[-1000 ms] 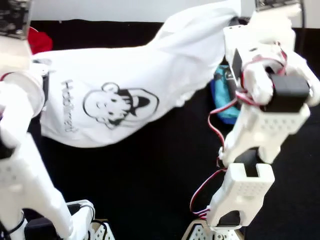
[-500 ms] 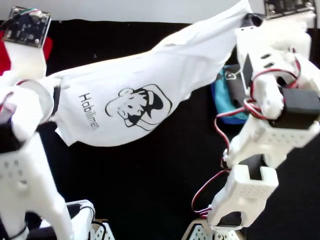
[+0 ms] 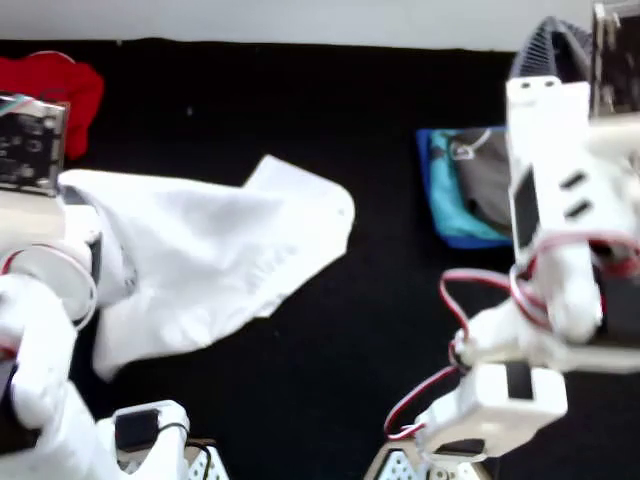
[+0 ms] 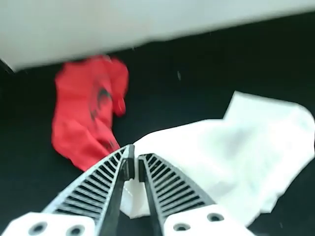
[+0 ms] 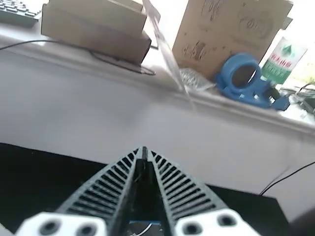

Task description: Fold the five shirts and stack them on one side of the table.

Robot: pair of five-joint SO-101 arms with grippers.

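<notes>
Dropped out of the air, the white shirt (image 3: 220,260) no longer hangs stretched between the arms; it now lies rumpled on the desk (image 3: 330,380) at the left. The left pincer (image 4: 134,155) is all but closed, pinching its edge, while the right pincer (image 5: 142,157) is closed tight and empty, raised toward the wall. A red shirt (image 3: 50,85) lies unfolded in the far corner and a blue and grey pile (image 3: 465,195) sits at the right — most of the folding, I judge, is done.
</notes>
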